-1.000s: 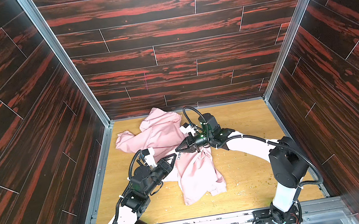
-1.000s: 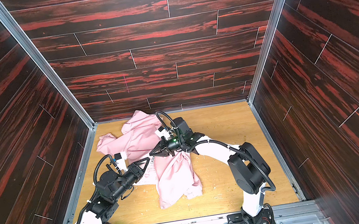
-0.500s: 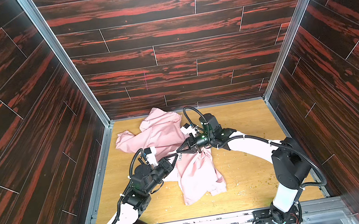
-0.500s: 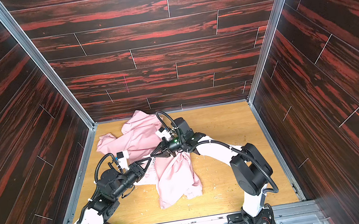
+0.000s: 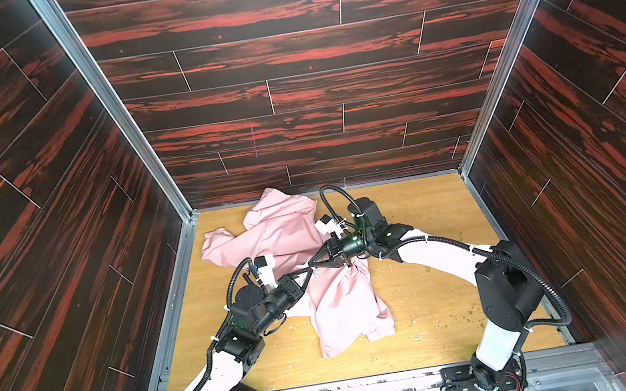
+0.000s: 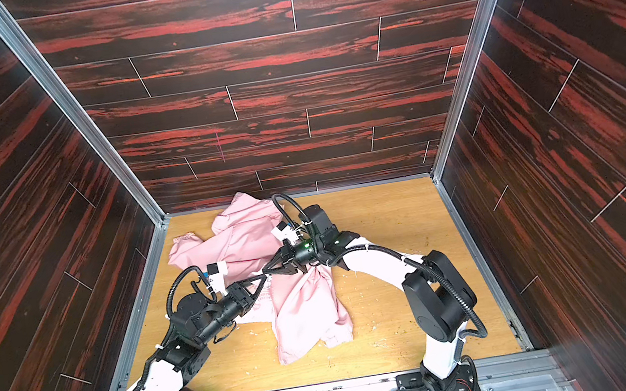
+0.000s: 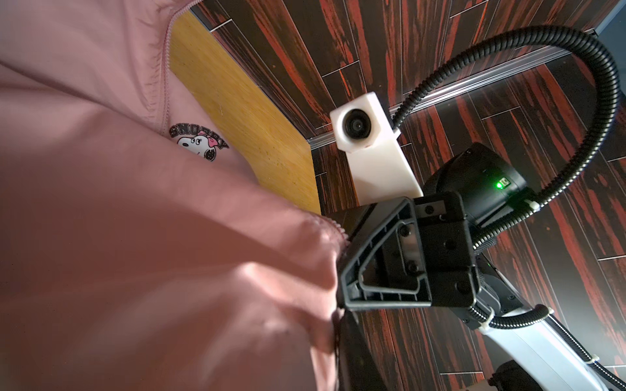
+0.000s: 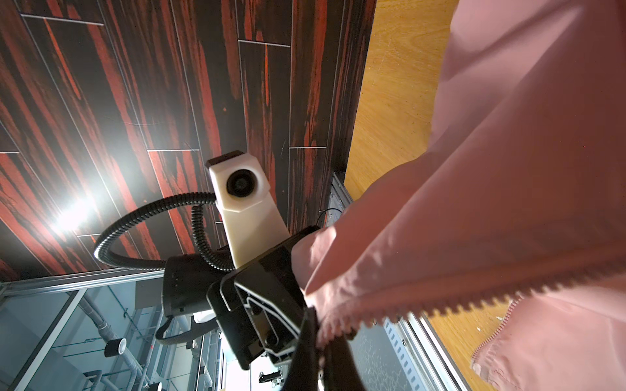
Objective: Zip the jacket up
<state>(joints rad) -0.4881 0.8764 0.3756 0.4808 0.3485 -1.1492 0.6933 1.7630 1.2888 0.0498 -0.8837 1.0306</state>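
The light pink jacket (image 5: 279, 235) (image 6: 242, 240) lies crumpled on the wooden floor, one cuffed sleeve (image 5: 216, 236) pointing left. My right gripper (image 5: 310, 264) (image 6: 264, 272) is shut on its toothed zipper edge (image 8: 440, 304), lifted off the floor; the dark fingers (image 8: 305, 348) pinch it in the right wrist view. My left gripper (image 5: 306, 276) (image 6: 262, 283) meets it tip to tip at the same edge, jaws narrow. In the left wrist view pink fabric (image 7: 135, 237) covers all but one dark finger (image 7: 352, 355), so its grip is unclear. A small cartoon chest logo (image 7: 200, 142) shows beside a zipper line.
Dark red-streaked walls (image 5: 308, 92) close in the back and both sides. A metal rail (image 5: 374, 389) runs along the front. Bare wooden floor (image 5: 426, 230) lies to the right of the jacket, with small crumbs scattered on it.
My left gripper has moved only slightly up and right, close to the right gripper's tip. The right gripper has kept its hold and barely shifted.
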